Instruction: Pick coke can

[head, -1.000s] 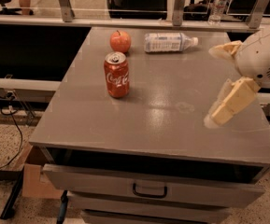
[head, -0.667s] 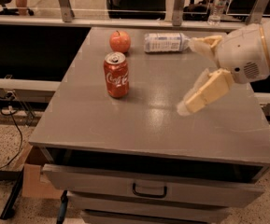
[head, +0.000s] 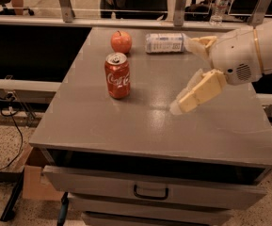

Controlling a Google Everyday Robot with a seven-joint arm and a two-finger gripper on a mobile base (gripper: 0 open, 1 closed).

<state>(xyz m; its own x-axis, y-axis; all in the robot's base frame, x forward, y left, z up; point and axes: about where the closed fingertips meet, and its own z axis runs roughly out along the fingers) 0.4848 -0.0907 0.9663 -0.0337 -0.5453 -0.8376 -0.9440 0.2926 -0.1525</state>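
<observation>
The red coke can (head: 117, 76) stands upright on the grey table (head: 126, 126), left of the middle, with its silver top and pull tab showing. My gripper (head: 182, 75) comes in from the right on a white arm, above the table and well to the right of the can. Its two cream fingers (head: 199, 92) are spread apart and hold nothing. One finger points down-left toward the table; the other reaches toward the far side, near the bottle.
A red-orange apple (head: 121, 41) sits just behind the can. A clear plastic bottle (head: 166, 43) with a white label lies on its side at the back. A partly open drawer (head: 150, 192) is below the table's front edge. Cables and a cardboard box lie on the floor at left.
My gripper has moved left across the table toward the can, with its fingers still spread. The can, apple and bottle have not moved.
</observation>
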